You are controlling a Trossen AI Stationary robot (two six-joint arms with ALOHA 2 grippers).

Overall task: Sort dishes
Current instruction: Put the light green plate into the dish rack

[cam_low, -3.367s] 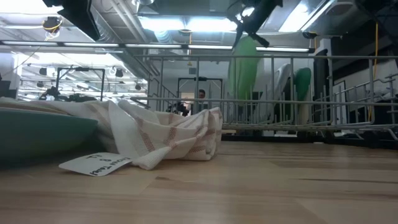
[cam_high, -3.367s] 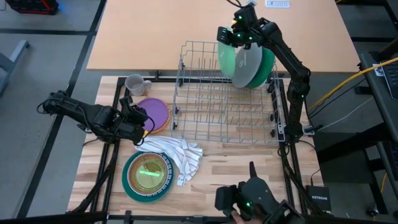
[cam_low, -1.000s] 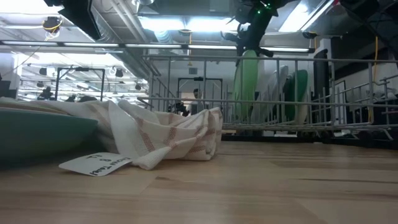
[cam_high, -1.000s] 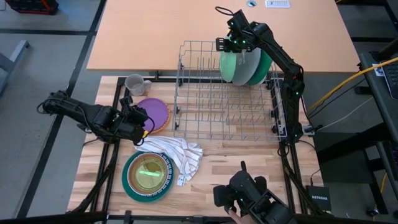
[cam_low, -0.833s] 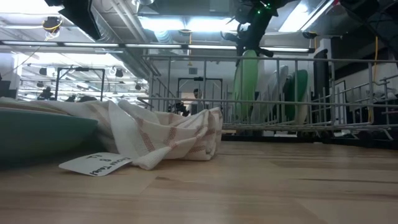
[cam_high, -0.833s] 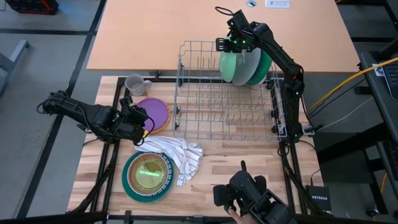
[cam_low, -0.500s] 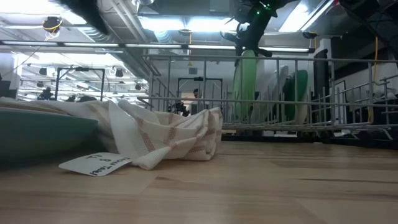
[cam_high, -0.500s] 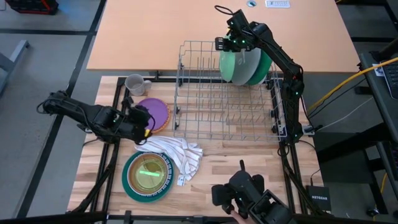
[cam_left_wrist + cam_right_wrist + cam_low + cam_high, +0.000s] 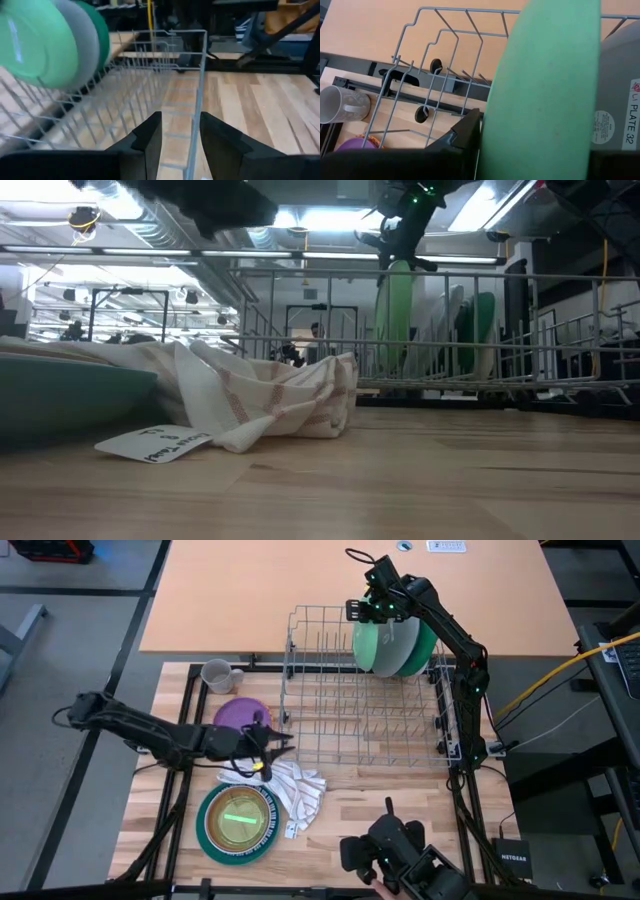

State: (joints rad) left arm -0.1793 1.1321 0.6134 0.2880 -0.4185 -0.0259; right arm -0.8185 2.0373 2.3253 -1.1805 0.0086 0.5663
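- the right gripper is at the far end of the wire rack, its fingers part open around the upper rim of the light green plate, which stands on edge in the rack's slots.
- just to the right of that plate stand a grey plate and a darker green plate, also upright in the rack.
- the left gripper reaches level over the counter toward the near left side of the rack, its fingers apart and holding nothing; a rack wire shows between them in the left wrist view.
- the purple plate lies flat beside the left arm, partly hidden by it.
- a grey mug stands near the counter's far left corner.
- a teal plate with a yellow-green dish on it lies at the near left, touching the striped white cloth.
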